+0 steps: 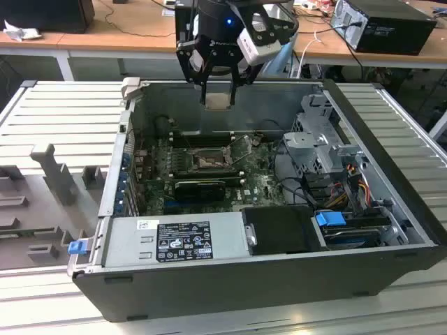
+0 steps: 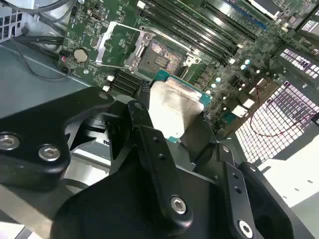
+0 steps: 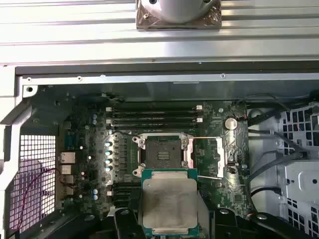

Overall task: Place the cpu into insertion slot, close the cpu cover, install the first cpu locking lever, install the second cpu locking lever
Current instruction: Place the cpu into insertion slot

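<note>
The exterior view looks down across the open dark-grey computer case [image 1: 279, 286] (black robot arm [image 1: 209, 21] at twelve o'clock), while both nearer wrist views share its green circuit board [image 3: 224, 196] [image 2: 119, 45].

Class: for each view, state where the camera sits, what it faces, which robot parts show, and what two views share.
Exterior view: off the arm, looking down into the open computer case; gripper holding the chip shows.
First wrist view: on the arm, facing the socket squarely; gripper edges show.
Second wrist view: on the arm, facing the board obliquely; black gripper links show.
Shared: both wrist views show chip and socket.
</note>
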Available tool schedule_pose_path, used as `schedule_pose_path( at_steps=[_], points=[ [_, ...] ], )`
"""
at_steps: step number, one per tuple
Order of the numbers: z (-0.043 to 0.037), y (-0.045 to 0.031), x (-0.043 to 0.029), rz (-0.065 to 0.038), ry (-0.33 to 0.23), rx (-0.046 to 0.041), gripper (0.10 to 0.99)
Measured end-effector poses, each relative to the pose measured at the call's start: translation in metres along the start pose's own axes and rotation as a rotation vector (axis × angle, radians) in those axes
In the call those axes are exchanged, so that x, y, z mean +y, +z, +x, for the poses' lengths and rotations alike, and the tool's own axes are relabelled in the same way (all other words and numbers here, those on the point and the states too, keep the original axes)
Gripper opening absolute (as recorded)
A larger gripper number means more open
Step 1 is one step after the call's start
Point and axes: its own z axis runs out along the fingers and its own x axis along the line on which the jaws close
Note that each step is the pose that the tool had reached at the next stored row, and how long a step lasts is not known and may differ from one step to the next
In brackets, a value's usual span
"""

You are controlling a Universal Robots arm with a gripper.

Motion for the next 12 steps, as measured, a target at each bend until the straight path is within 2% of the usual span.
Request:
schedule_pose_path(
  at_steps=[3,4,9,12],
  points=[
    [0.0,0.0,0.0,-0.001,0.061,-0.0055,0.525],
    [0.0,0.0001,0.0,-0.002,0.099,-0.0088,0.525],
    [0.0,0.0028,-0.0003,-0.001,0.113,-0.0103,0.525],
    [-0.0001,0.003,-0.0003,0.0,0.2,-0.0182,0.525]
  ],
)
